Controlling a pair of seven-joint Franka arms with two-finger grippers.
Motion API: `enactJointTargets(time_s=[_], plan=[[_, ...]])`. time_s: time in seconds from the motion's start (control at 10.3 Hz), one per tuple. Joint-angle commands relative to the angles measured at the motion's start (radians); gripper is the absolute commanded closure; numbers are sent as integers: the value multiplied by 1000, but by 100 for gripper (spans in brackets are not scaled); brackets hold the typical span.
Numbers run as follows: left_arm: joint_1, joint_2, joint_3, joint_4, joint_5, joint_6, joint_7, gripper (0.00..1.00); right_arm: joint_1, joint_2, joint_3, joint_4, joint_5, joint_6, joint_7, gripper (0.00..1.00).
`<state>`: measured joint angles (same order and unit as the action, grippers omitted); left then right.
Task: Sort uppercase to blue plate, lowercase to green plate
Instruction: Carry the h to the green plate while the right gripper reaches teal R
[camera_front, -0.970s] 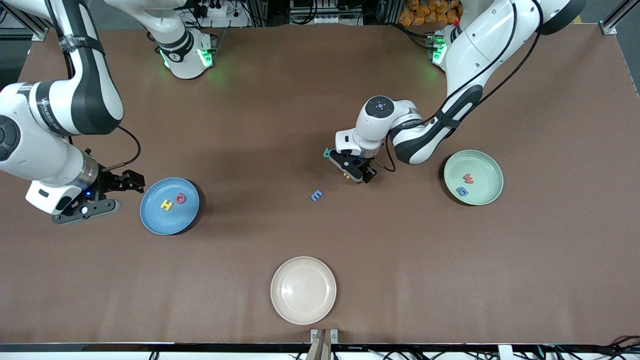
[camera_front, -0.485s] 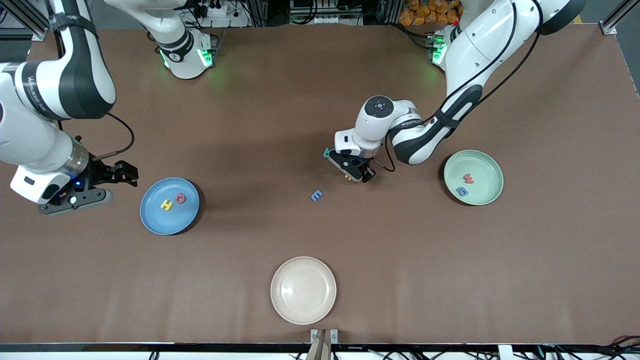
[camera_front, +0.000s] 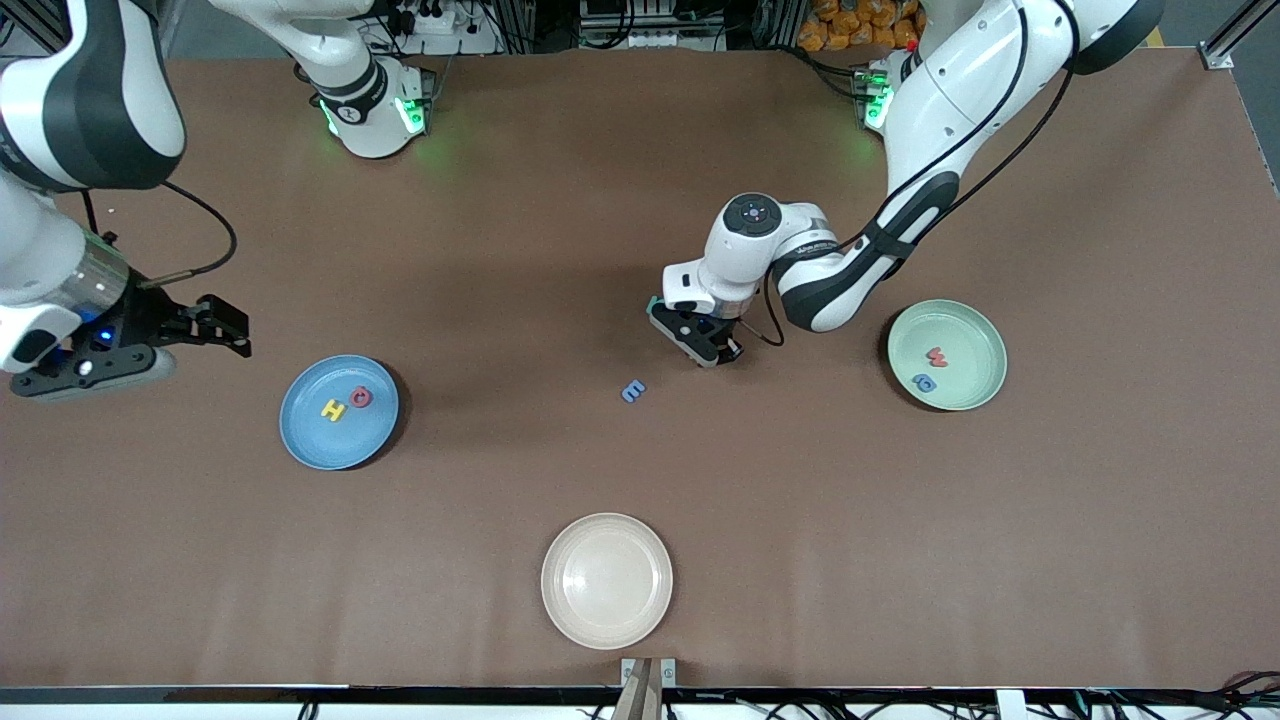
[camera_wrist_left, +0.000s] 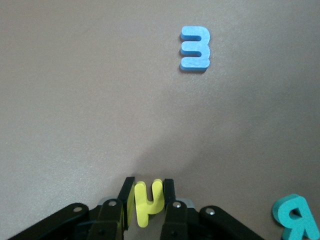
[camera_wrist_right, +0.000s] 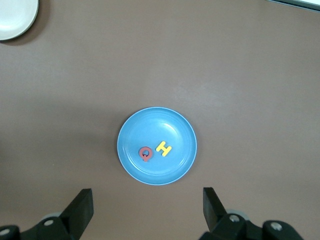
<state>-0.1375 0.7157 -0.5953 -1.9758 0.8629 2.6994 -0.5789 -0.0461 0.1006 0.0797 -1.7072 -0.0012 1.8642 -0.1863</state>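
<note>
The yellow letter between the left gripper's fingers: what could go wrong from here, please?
1. The left gripper pinches the yellow letter only by its thin edges, so it might twist or slip out on the way to the green plate.
2. The teal R lies close beside the gripper on the table; a sideways start could nudge it.
3. The green plate already holds a red letter and a blue letter, so a drop could land on them.

My left black two-finger tool (camera_wrist_left: 148, 200) grips a small yellow foam letter (camera_wrist_left: 148, 202). Around it I see a teal foam letter R (camera_wrist_left: 296, 216) and a light-blue three-pronged foam letter (camera_wrist_left: 195, 48) (all plain, unpatterned) on the matte brown counter (camera_front: 900, 520). My right black tool (camera_wrist_right: 148, 210) hangs over that brown; the round mid-blue plate (camera_front: 310, 440) carries a yellow H (camera_front: 333, 409) and a red Q (camera_front: 361, 397).
</note>
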Motion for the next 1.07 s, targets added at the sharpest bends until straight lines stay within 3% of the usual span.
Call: enactJointTargets(time_s=[0.0, 0.1, 0.39, 0.58, 0.97], plan=[[-10, 13, 8, 25, 25, -12, -29, 94, -20, -30, 12, -15, 20, -13, 5, 2], [-7, 8, 6, 29, 24, -35, -24, 100, -20, -19, 29, -14, 20, -8, 7, 2], [41, -42, -3, 26, 19, -183, 38, 100, 0, 28, 51, 37, 21, -2, 134, 3], [134, -74, -49, 25, -34, -348, 224, 100, 43, 48, 63, 41, 21, -2, 232, 4], [365, -252, -95, 19, -189, -675, 768, 100, 141, 103, 153, 40, 10, 38, 534, 2]])
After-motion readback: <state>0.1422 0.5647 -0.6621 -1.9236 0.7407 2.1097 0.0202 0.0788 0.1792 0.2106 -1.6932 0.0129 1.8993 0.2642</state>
